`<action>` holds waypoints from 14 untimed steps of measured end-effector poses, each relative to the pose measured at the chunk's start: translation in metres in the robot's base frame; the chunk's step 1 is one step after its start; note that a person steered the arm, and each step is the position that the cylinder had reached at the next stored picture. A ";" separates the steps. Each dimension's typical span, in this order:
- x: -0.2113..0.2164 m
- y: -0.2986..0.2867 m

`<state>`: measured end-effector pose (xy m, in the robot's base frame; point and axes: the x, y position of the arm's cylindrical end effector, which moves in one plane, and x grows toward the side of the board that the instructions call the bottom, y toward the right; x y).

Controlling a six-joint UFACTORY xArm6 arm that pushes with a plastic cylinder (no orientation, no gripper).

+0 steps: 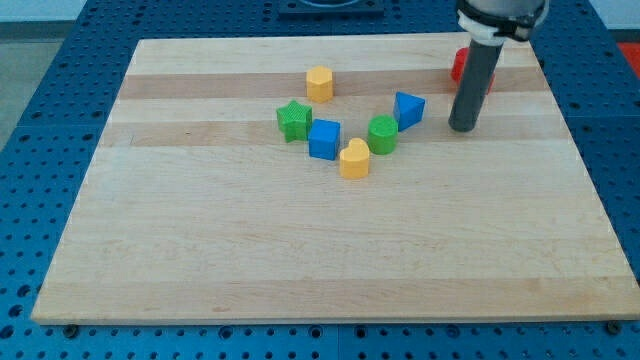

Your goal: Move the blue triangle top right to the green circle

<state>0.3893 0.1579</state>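
Observation:
The blue triangle [408,109] sits on the wooden board just up and to the right of the green circle [382,134], almost touching it. My tip [462,128] rests on the board to the right of the blue triangle, with a gap of about one block width between them. The rod rises from the tip toward the view's top.
A yellow heart [354,159] lies below-left of the green circle. A blue square [324,139] and a green star [294,121] sit to its left. A yellow hexagon [319,83] is farther up. A red block [459,66] is partly hidden behind the rod.

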 end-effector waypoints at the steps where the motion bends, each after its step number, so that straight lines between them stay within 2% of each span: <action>1: 0.008 -0.017; 5: 0.008 -0.082; 6: 0.008 -0.079; 9: 0.002 -0.016; 14: -0.030 -0.015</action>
<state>0.3593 0.1434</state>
